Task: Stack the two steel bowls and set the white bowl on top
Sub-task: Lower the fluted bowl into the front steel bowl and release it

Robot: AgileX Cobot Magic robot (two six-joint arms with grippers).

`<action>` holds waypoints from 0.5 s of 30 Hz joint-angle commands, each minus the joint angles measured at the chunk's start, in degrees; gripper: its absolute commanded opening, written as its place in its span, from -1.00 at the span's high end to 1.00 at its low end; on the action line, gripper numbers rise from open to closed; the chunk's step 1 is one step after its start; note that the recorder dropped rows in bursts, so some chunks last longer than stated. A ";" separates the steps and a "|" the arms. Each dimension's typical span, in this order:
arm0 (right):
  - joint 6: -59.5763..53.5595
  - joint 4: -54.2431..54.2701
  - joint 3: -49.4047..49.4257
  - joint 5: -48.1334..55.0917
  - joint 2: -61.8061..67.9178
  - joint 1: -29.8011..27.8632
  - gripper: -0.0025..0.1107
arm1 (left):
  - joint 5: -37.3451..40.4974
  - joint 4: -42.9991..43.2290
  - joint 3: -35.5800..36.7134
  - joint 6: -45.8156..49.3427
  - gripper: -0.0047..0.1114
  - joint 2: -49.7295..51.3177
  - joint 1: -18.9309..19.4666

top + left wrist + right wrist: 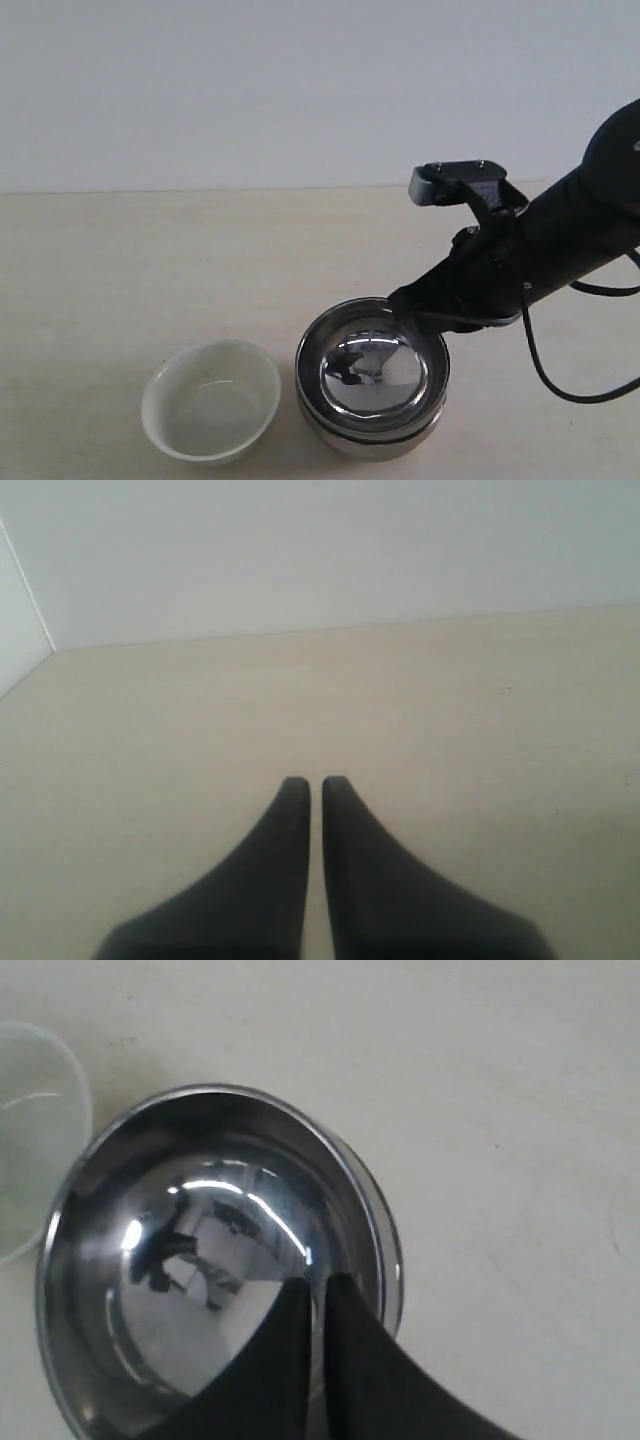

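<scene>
Exterior view: nested steel bowls [370,385], white bowl [210,402]; left wrist: table [420,700].

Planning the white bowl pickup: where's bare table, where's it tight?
Free: table behind and left of the white bowl, up to the wall; bare table ahead of the left gripper. Tight: the narrow gap between white bowl and stacked steel bowls, and their far rim, where the right gripper sits shut.
</scene>
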 commanded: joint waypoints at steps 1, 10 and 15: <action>0.70 -2.20 -0.16 -0.68 3.39 -0.02 0.96 | -0.12 -0.44 0.23 0.21 0.85 -0.17 0.26; 0.59 -2.09 -0.16 -1.49 4.01 -0.02 0.96 | -0.12 -0.44 0.23 0.21 0.85 -0.17 0.26; 0.60 -2.45 -0.27 -4.10 -0.24 -0.02 0.96 | -0.12 -0.44 0.23 0.21 0.85 -0.17 0.26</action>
